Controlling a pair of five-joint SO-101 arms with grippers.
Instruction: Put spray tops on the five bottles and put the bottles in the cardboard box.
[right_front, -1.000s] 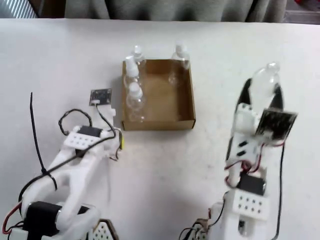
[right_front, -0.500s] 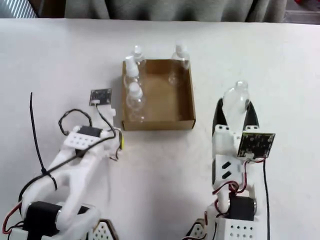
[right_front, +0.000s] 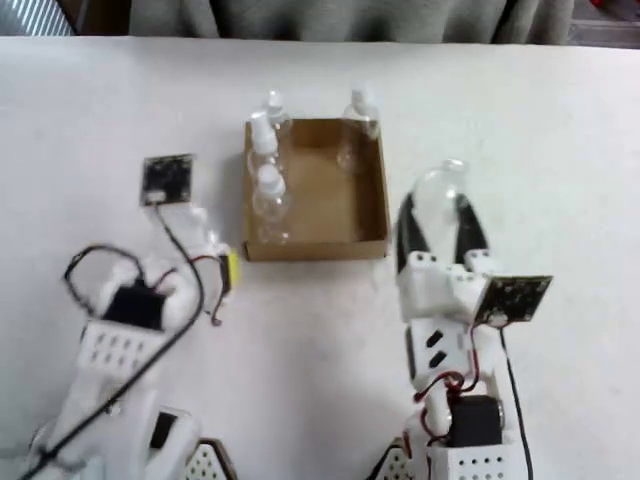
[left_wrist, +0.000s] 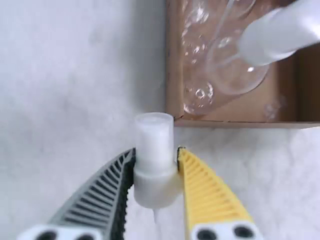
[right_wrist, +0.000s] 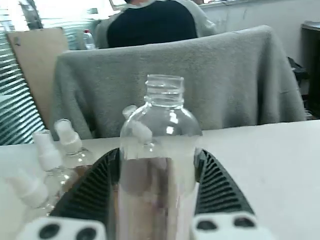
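Bottle (right_wrist: 161, 130), uncapped and upright, sits clamped in the right gripper (right_wrist: 157, 157), centre-right in the high view beside the box (right_front: 378, 200); left gripper (left_wrist: 155, 155) pinches a spray top (left_wrist: 154, 175).

This looks like an office or lab room. A plain white worktop (right_front: 540, 110) stands here, with a grey cloth (right_wrist: 225, 85) draped along its far edge. Slatted window blinds (right_wrist: 9, 120) and a leaning brown board (right_wrist: 32, 70) stand behind the worktop.
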